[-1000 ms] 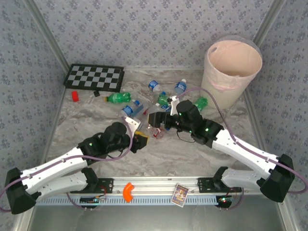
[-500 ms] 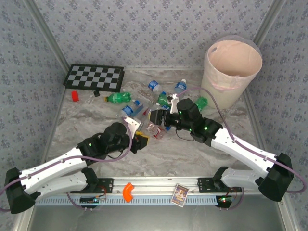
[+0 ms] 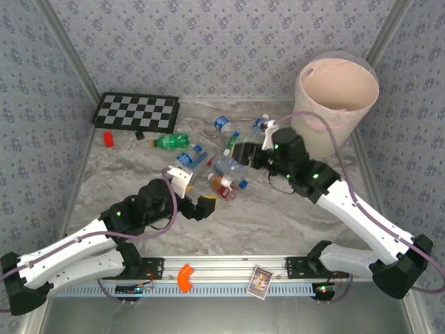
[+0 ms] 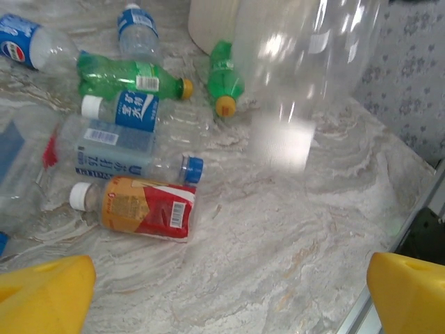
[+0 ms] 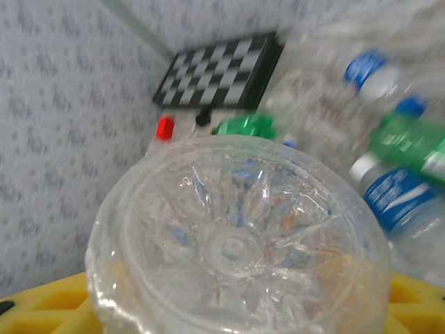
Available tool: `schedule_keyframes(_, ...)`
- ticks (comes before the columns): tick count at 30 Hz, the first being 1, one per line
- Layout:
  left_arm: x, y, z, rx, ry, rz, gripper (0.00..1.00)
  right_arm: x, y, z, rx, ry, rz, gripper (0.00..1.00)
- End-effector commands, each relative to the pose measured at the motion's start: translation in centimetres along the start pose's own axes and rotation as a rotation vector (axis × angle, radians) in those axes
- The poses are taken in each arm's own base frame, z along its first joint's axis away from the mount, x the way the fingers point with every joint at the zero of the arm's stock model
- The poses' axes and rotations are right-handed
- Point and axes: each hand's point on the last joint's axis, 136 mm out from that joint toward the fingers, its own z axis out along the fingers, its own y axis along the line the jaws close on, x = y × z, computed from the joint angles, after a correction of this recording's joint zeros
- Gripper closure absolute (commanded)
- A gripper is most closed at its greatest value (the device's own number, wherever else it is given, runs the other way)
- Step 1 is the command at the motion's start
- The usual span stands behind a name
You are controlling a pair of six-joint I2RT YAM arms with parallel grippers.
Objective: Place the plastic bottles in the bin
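Fingers [image 5: 42,306] of the right gripper [image 5: 233,309] pinch a clear bottle [image 5: 236,257] (ribbed base showing between them); the left gripper [image 4: 229,292] stands spread wide, a red-labelled bottle [image 4: 139,209] lying just ahead.

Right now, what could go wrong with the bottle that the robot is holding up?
The clear bottle in the right gripper looks smooth and thin, so it might slip out. The bin is tall, so the bottle could bump its rim and drop onto the table.

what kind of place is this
Likely a staged robot test cell, not a home: patterned panel walls box in a marble-look table, two robot arms stand at its near edge, and plastic bottles lie scattered near a bin.
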Motion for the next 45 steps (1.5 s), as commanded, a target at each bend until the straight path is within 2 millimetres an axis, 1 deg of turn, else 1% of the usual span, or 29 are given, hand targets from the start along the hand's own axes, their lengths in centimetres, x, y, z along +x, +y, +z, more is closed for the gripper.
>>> schedule_keyframes(1, -1.3, 0.5, -1.0, -0.04, -0.041, -0.013, 0.0, -6.2, -1.9, -4.6, 0.114, -0.156, -0.043, 0.37)
schedule_keyframes(2, -1.2, 0.6, -1.0, -0.05, -0.037, -0.019, 0.0, -7.5, -2.8, -5.3, 0.147, -0.192, -0.036, 0.37)
schedule_keyframes(4, -0.9, 0.9, -0.9, -0.061, -0.025, -0.024, 0.0, -10.8, -4.2, -7.5, 0.219, -0.288, -0.035, 0.38)
schedule_keyframes(10, -0.5, 1.0, -0.8, -0.065, -0.02, -0.036, 0.0, -18.4, -8.3, -12.9, 0.446, -0.49, -0.043, 0.38)
schedule_keyframes(13, -0.5, 1.0, -0.8, -0.06, -0.021, -0.038, 0.0, -21.4, -10.2, -15.2, 0.533, -0.586, -0.034, 0.37)
schedule_keyframes(16, -0.4, 1.0, -0.8, -0.059, -0.018, -0.038, 0.0, -23.8, -12.3, -17.0, 0.611, -0.659, -0.011, 0.38)
schedule_keyframes(19, -0.4, 0.9, -0.9, -0.056, -0.017, -0.04, 0.0, -24.8, -14.9, -17.8, 0.685, -0.691, 0.045, 0.39)
schedule_keyframes(22, -0.3, 1.1, -1.0, -0.062, -0.016, -0.039, 0.01, -25.6, -17.5, -18.2, 0.731, -0.703, 0.095, 0.39)
schedule_keyframes(25, -0.3, 1.1, -1.3, -0.06, -0.021, -0.039, 0.0, -26.6, -19.8, -18.4, 0.783, -0.713, 0.109, 0.39)
schedule_keyframes(29, -0.2, 1.4, -1.7, -0.071, -0.025, -0.038, 0.0, -27.7, -22.3, -17.8, 0.813, -0.683, 0.13, 0.39)
schedule_keyframes(32, -0.2, 1.6, -2.0, -0.076, -0.034, -0.037, 0.0, -28.2, -24.2, -17.0, 0.823, -0.654, 0.166, 0.4)
schedule_keyframes(34, -0.1, 1.7, -2.1, -0.078, -0.035, -0.039, 0.0, -28.6, -25.0, -16.6, 0.834, -0.639, 0.175, 0.4)
schedule_keyframes(38, 0.1, 2.1, -2.3, -0.09, -0.038, -0.041, 0.0, -28.6, -26.6, -16.0, 0.886, -0.602, 0.173, 0.39)
schedule_keyframes(39, 0.2, 2.2, -2.4, -0.093, -0.037, -0.042, 0.0, -28.6, -26.8, -15.9, 0.891, -0.591, 0.165, 0.37)
schedule_keyframes(40, 0.2, 2.2, -2.5, -0.095, -0.041, -0.044, 0.0, -28.6, -27.1, -15.7, 0.901, -0.577, 0.16, 0.32)
schedule_keyframes(41, 0.2, 2.3, -2.5, -0.096, -0.042, -0.044, 0.0, -28.6, -27.1, -15.6, 0.903, -0.564, 0.154, 0.25)
schedule_keyframes(42, 0.3, 2.3, -2.5, -0.098, -0.043, -0.044, 0.0, -28.6, -27.3, -15.6, 0.914, -0.557, 0.147, 0.15)
schedule_keyframes(43, 0.3, 2.4, -2.6, -0.099, -0.046, -0.045, 0.0, -28.6, -27.3, -15.6, 0.922, -0.551, 0.136, 0.0)
schedule_keyframes(45, 0.4, 2.4, -2.6, -0.1, -0.044, -0.044, 0.0, -28.4, -27.1, -15.6, 0.917, -0.546, 0.134, 0.0)
